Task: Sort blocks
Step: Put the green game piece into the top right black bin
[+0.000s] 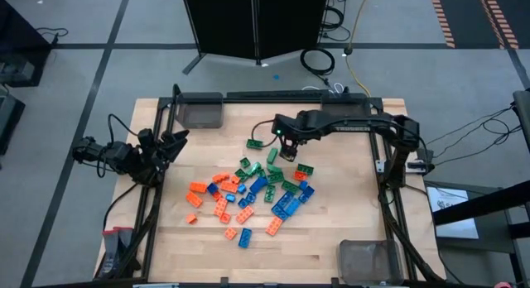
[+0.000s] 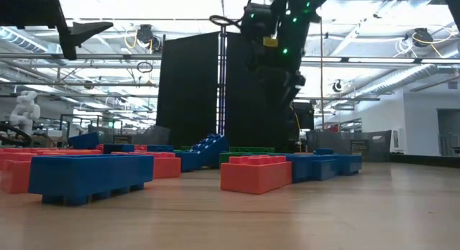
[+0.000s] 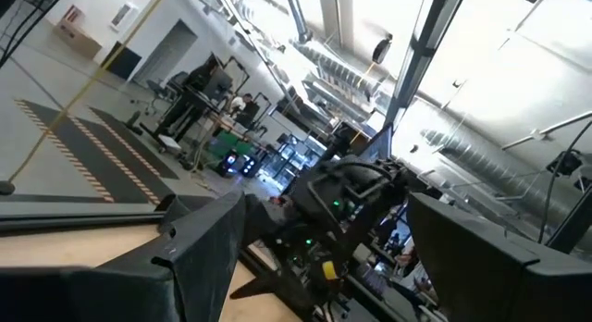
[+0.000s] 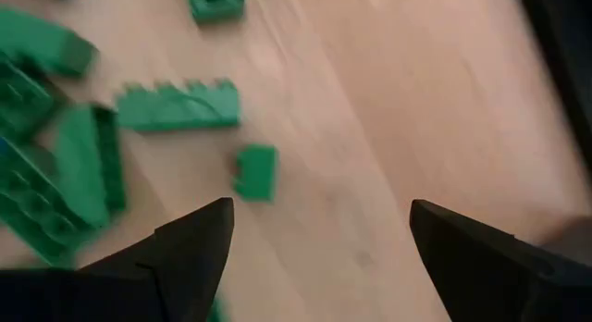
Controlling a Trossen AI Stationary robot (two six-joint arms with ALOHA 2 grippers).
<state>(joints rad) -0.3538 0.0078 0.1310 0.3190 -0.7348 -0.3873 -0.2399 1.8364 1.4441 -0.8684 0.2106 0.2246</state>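
Observation:
Several orange, green and blue blocks [image 1: 248, 193] lie scattered flat on the wooden table's middle; in the low view an orange block [image 2: 255, 172] and a blue one [image 2: 93, 176] lie nearest. My right gripper [image 1: 287, 153] hangs open above the pile's far green blocks [image 1: 269, 168], pointing steeply down. In its wrist view its fingers [image 4: 319, 220] are spread with nothing between them, above bare wood beside a small green block [image 4: 256, 170] and an oblong green one [image 4: 178, 106]. My left gripper [image 1: 178, 140] waits open at the table's left edge, raised.
A clear grey bin [image 1: 199, 111] stands at the table's far left corner and another [image 1: 368, 256] at the near right corner. A lone green block [image 1: 254, 143] lies far of the pile. A dark frame [image 1: 281, 97] borders the table. People stand in the room beyond.

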